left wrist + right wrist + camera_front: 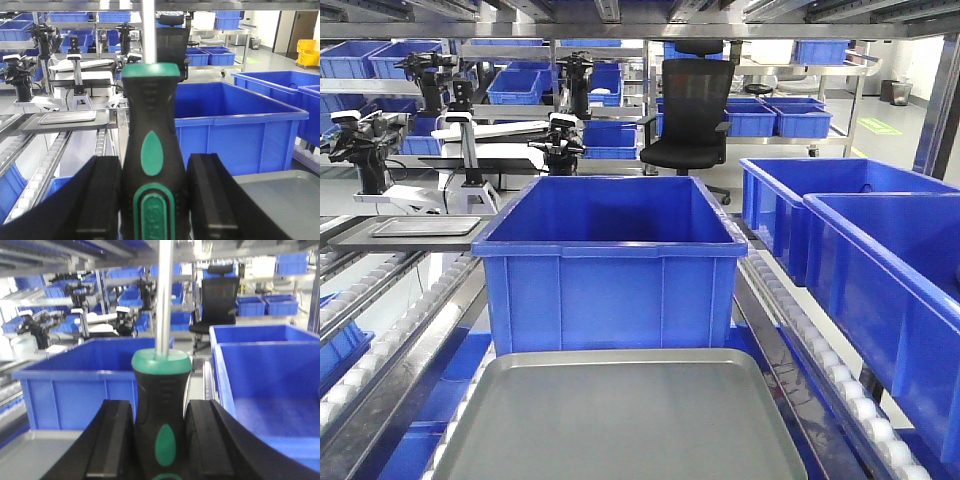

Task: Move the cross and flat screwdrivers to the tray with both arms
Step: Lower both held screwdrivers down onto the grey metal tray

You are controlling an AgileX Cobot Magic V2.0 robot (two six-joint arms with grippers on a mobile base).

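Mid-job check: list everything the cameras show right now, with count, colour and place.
Tray: one, grey, nearest the front camera.
Centre bin: one, blue, directly behind the tray.
Right bins: two, blue, right side.
Small tray: one, grey, left platform.
Office chair: one, black, background.
Other robot arms: several, black-white, back left.
Left screwdriver: one, black-green handle, tip out of frame.
Right screwdriver: one, black-green handle, tip out of frame.
Left gripper: black, closed on left screwdriver.
Right gripper: black, closed on right screwdriver.
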